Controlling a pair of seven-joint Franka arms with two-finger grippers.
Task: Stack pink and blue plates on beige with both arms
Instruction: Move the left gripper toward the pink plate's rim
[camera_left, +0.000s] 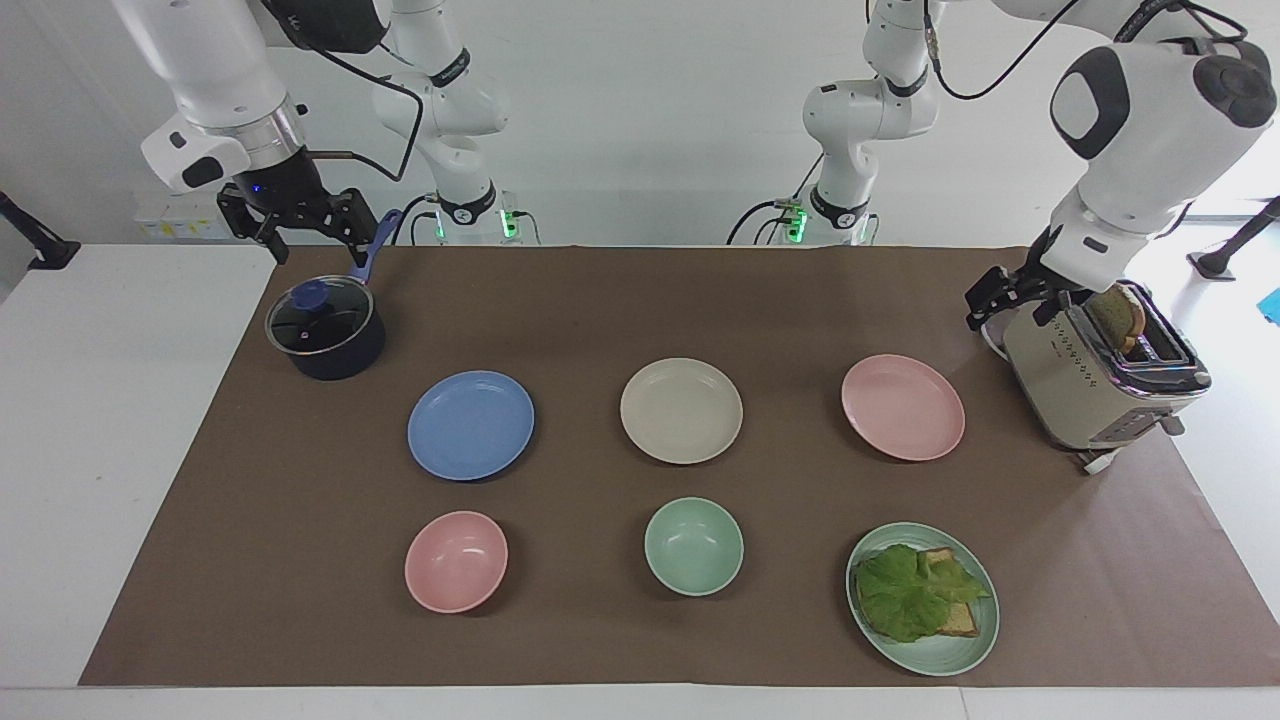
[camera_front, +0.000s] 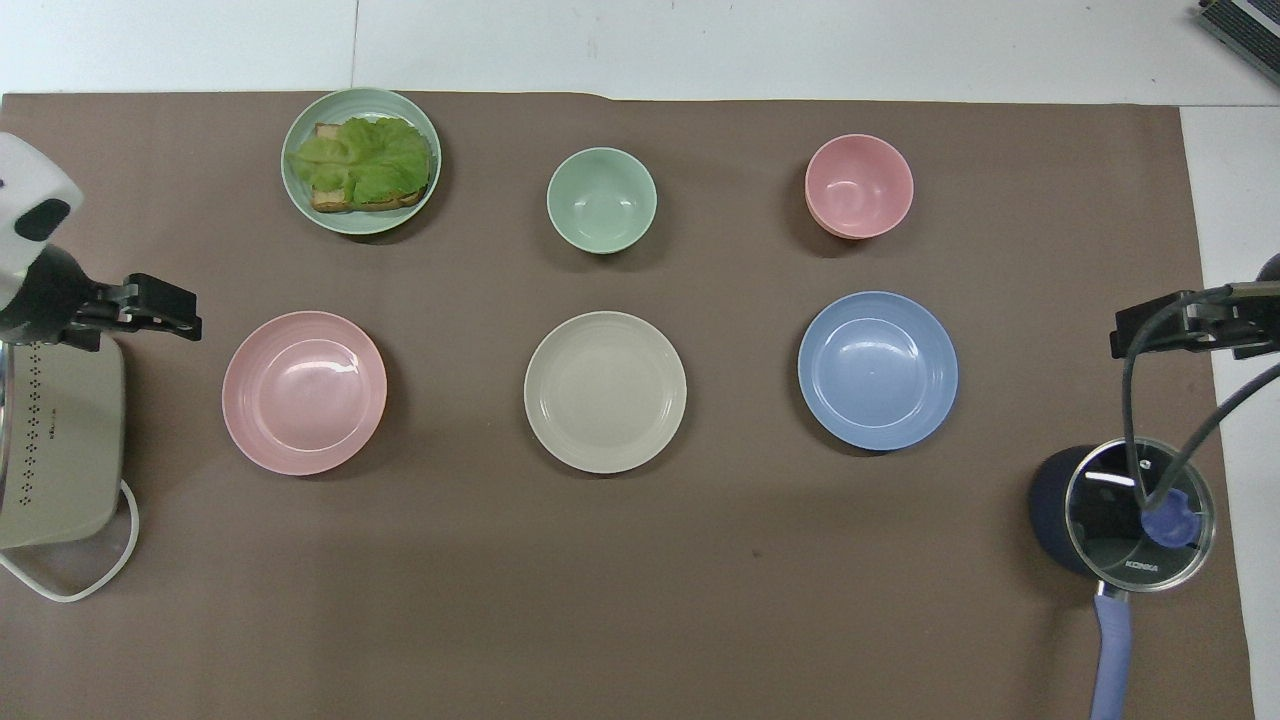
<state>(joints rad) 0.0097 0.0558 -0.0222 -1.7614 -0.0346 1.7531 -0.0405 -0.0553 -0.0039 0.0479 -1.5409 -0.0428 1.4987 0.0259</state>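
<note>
Plates pink (camera_left: 903, 407), beige (camera_left: 681, 410), blue (camera_left: 470, 425) lie apart on the desk (camera_left: 120, 420); left gripper (camera_left: 1003, 300) beside toaster (camera_left: 1095, 385), right gripper (camera_left: 300, 225) above pot (camera_left: 326, 328), both fingers released, empty.

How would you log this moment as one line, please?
stage: approach | left tool: open, beside toaster | right tool: open, over pot | pink plate, blue plate, beige plate: unstacked

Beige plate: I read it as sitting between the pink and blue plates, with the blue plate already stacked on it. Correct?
Not quite. The beige plate does sit between the pink plate and the blue plate, but nothing is stacked on it. The overhead view shows the blue plate lying on the mat beside it, toward the right arm's end of the table.
</note>
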